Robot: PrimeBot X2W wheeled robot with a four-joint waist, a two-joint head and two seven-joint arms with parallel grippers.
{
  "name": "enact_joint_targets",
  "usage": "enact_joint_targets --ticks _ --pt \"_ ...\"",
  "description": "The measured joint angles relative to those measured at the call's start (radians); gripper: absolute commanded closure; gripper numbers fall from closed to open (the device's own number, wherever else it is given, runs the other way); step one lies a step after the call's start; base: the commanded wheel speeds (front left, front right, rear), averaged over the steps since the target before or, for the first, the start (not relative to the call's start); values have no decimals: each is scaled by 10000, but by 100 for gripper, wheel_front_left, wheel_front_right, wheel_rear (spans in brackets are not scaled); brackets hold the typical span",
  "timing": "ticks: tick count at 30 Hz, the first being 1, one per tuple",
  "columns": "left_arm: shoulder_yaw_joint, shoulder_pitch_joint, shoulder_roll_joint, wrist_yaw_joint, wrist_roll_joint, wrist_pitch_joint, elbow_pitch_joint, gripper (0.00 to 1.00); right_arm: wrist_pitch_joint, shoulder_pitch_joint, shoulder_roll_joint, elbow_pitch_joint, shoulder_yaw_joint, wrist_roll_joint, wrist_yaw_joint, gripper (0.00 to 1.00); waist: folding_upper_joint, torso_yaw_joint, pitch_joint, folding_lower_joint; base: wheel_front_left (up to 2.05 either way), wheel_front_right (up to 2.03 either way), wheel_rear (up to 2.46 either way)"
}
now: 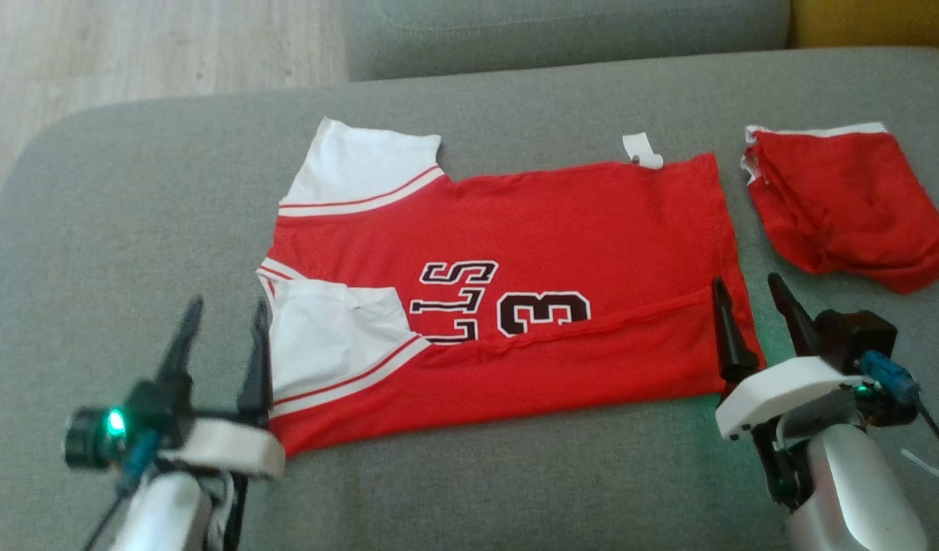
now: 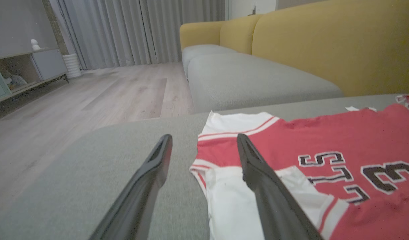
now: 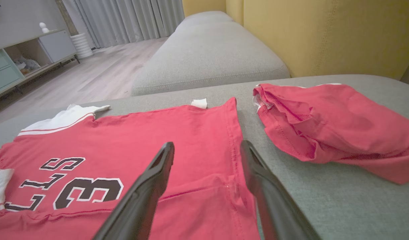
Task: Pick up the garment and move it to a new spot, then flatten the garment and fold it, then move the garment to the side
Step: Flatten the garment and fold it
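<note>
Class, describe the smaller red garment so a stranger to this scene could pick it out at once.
Start at the grey cushion with the flat red jersey spread across it. Beyond the jersey's hem, toward the robot's right, lies the smaller red garment: bunched, white-trimmed, with no lettering.

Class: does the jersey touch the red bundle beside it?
Apart. The right wrist view shows a strip of grey cushion between jersey and bundle.

This is a living room in a home: a yellow sofa (image 2: 324,43) with grey seats (image 2: 251,76), long curtains (image 2: 124,30), a wood floor (image 2: 91,96) and a low cabinet (image 2: 41,65).
</note>
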Motion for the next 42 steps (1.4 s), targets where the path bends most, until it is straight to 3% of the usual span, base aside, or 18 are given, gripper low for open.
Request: enact_joint_targets --ticks 3,7,13,17,26,32,42 --pt "253 -697 6 -79 31 -282 -629 0 -460 -10 -2 -280 201 213 0 0 0 -108 333 0 0 0 0" --pt "171 -1837 407 -669 362 -322 -757 0 -851 -124 -8 -725 318 391 0 0 0 -255 884 1 0 0 0" --pt "-132 -4892 1250 -1871 539 961 90 0 -1104 -689 -10 -1411 487 424 0 0 0 -502 2016 2 0 0 0" --pt "-504 -6530 1592 -2316 17 2228 1419 0 -1212 -953 -10 -1718 755 585 0 0 0 -748 2776 3 0 0 0" --pt "-2104 -8397 2406 -2397 -2401 4167 3350 0 -1266 -1390 -12 -2138 1227 805 0 0 -1 -1449 4133 3 0 0 0" --pt "-2734 -9003 2947 -2397 -3315 4230 4069 0 -1394 -1504 -12 -2182 1469 1028 0 0 -1 -1920 4609 1 0 0 0" --pt "-3724 -9680 3173 -2397 -4082 3956 4418 0 -1559 -1525 -10 -1994 1482 1185 0 0 -1 -2219 4996 0 0 0 0"
